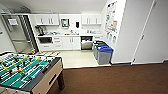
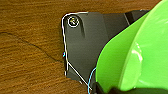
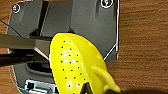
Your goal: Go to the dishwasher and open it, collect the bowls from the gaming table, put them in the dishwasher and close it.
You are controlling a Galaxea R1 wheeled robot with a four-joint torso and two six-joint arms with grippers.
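While the robot faces the kitchen | dishwasher (image 1: 86, 42) straight ahead, well apart, its door looks open and dark inside | green bowl (image 2: 135, 55) sits right at the left end effector, looks held, grip hidden | yellow dotted bowl (image 3: 75, 70) at the right end effector, can't tell grip | foosball table (image 1: 27, 72) near, on the left | brown floor (image 1: 112, 80) between.

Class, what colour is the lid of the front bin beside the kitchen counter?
Blue: the front bin has a blue lid, best seen in the head view.

Green bowl (image 2: 140, 55); yellow bowl (image 3: 75, 67) with dark specks
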